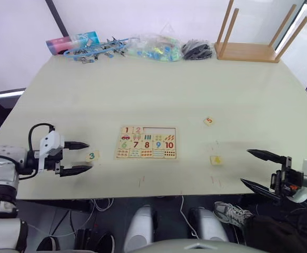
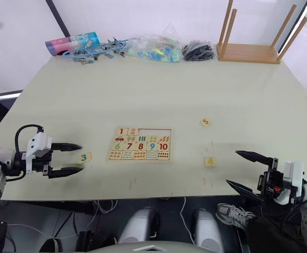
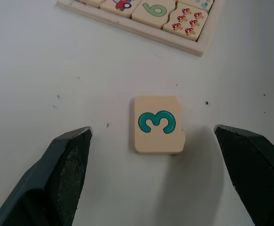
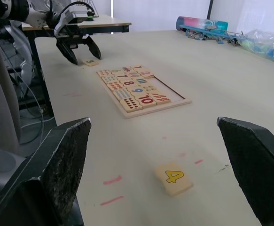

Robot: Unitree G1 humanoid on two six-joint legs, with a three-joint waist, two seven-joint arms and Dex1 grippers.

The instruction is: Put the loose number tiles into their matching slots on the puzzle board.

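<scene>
Lining up my left gripper [image 1: 82,157], jaws wide, around the 3 tile [image 3: 158,125] near the table's [image 1: 142,89] left edge beside the puzzle board [image 1: 146,143], I am judging closing on it comes next, my right gripper [image 1: 256,167] gaping empty near the 4 tile [image 1: 215,160].

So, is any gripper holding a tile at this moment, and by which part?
Nothing is held. The left gripper is open around the 3 tile, which lies on the table, not touching it. The right gripper is open near the 4 tile.

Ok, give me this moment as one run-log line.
left gripper: open, straddling tile 3 | right gripper: open, near tile 4 | tile 5: loose | puzzle board: 1, 2 seated
</scene>
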